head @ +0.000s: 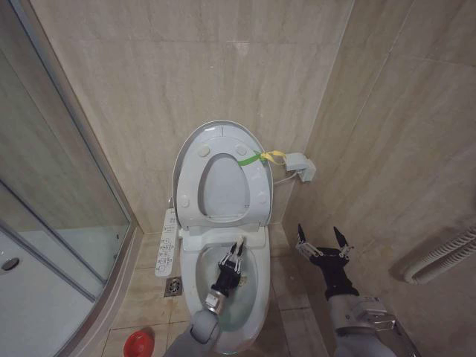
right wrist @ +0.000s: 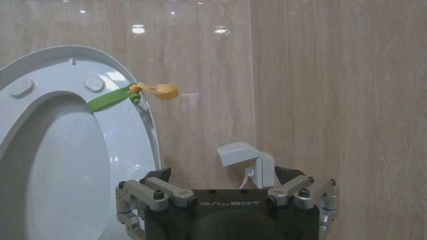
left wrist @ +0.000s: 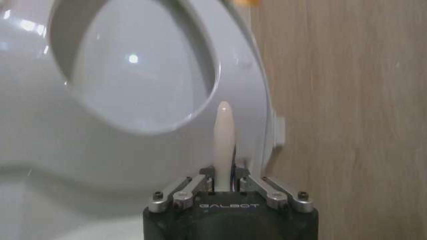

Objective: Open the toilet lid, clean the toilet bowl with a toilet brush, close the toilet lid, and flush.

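The toilet lid (head: 223, 128) stands upright against the back wall, a yellow-green strap (head: 254, 158) at its rim. The seat ring (head: 190, 186) is raised against it. Below lies the open toilet bowl (head: 261, 291). My left gripper (head: 236, 253) hangs over the bowl, shut on the toilet brush's slim white handle (left wrist: 223, 132), whose tip points toward the raised seat (left wrist: 40, 135). The bristle end is hidden. To the right of the toilet my right gripper (head: 320, 236) is open and holds nothing; it faces the lid (right wrist: 60, 165) and strap (right wrist: 110, 100).
A white button panel (head: 168, 242) runs along the bowl's left side, with a floor drain (head: 173, 286) and the red cup holder (head: 138, 343) nearby. A glass shower screen (head: 59, 223) closes the left. A white wall fitting (head: 301, 165) and tiled walls stand close on the right.
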`<state>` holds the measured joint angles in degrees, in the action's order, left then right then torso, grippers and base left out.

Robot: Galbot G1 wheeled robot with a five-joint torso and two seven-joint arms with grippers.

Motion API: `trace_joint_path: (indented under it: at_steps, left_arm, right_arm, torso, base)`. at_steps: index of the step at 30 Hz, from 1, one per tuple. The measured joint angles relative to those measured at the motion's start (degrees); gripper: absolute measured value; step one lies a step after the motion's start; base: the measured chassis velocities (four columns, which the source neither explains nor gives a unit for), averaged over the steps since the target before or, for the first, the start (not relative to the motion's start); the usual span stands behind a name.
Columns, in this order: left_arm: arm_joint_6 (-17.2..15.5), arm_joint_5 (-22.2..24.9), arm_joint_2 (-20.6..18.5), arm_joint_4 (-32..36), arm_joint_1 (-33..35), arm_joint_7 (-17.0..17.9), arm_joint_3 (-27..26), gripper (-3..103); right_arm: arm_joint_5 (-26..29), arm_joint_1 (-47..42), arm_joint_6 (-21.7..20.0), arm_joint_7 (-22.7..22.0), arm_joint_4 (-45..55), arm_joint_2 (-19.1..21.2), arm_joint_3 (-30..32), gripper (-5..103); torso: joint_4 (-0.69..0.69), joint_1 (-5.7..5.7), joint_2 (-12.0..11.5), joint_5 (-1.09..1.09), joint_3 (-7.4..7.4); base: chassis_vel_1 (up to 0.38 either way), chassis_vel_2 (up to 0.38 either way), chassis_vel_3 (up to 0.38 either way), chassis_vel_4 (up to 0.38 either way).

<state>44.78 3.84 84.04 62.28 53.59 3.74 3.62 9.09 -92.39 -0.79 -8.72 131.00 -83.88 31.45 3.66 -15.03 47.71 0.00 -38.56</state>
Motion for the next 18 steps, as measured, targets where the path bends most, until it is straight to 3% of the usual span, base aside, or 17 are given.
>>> trace_joint_path:
  at_steps: [5,13,18]
  left_arm:
    - [0.2,0.1,0.1,0.7,-0.2,-0.4,0.6,18]
    - [1.9,0.7,1.0,-5.8,-0.8,-1.1,0.0,18]
    - [1.3,1.5,0.5,-3.2,0.1,-1.3,0.8,18]
  right_arm:
    - [0.0,0.0,0.0,0.0,0.0,0.0,0.0,100]
    - [0.0,0.0,0.0,0.0,0.0,0.0,0.0,100]
    - [0.0,0.0,0.0,0.0,0.0,0.0,0.0,100]
  torso:
    - [-0.01,0.0,0.0,0.0,0.0]
    - [-0.02,0.01,0.0,0.03,0.01]
    - [-0.04,0.0,0.0,-0.01,-0.01]
  base:
    - [0.0,0.0,0.0,0.0]
    - [0.0,0.0,0.0,0.0]
    - [0.0,0.0,0.0,0.0]
